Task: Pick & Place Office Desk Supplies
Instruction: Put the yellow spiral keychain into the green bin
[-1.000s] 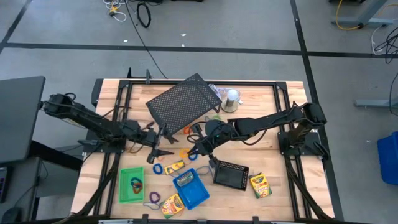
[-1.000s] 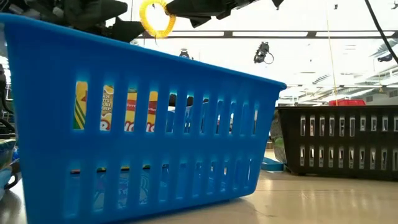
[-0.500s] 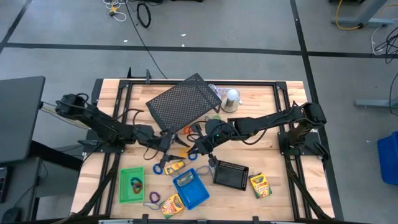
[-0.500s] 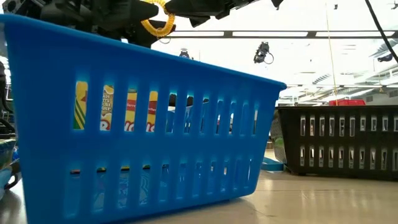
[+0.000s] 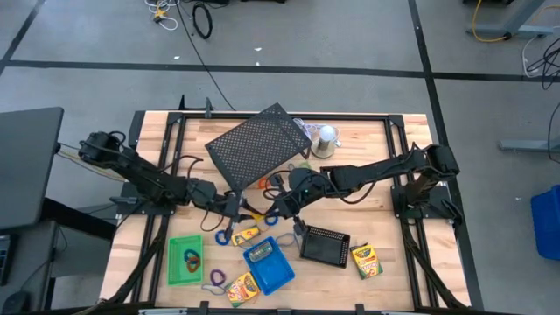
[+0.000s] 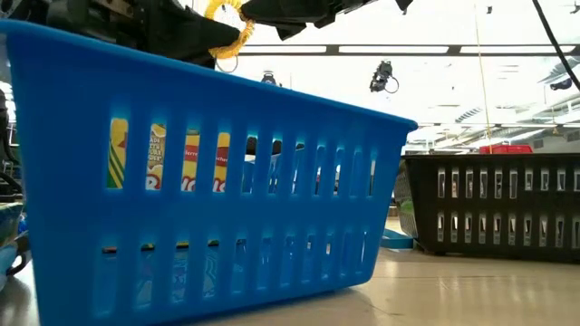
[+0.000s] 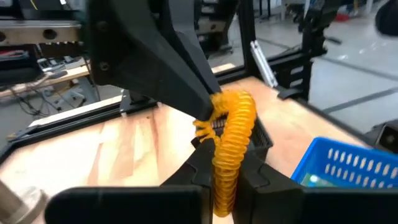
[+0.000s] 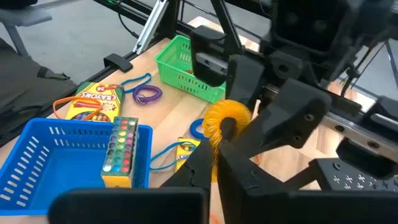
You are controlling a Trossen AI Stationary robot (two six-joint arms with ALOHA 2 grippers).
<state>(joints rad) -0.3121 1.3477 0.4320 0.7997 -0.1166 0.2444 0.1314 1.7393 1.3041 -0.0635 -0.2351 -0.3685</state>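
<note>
The wooden bench (image 5: pixel 157 262) sits on a grey floor crossed by dark tape lines, and the blue tray (image 5: pixel 268 265) near its front edge is the landmark here. A watercolour paint set lies inside the blue tray; the low view shows its print through the tray's slots (image 6: pixel 145 167), while the right wrist view shows its rows of round paint colours. Left of the blue tray, the green tray (image 5: pixel 185 261) holds small coloured loops. Right of it, the black-mesh tray (image 5: pixel 325 246) shows no contents that can be made out. Just behind the blue tray, above the bench, the two arms reach in from opposite sides and meet at a yellow coiled loop (image 5: pixel 255 213). The left gripper (image 5: pixel 241 210) is pressed together on the loop, seen up close in the left wrist view (image 7: pixel 231 146), and the right gripper (image 5: pixel 268 213) pinches the same loop from the other side. The high view shows the large black mesh rack (image 5: pixel 258 146) farther back and the silver dome (image 5: pixel 326 136) beside it.
</note>
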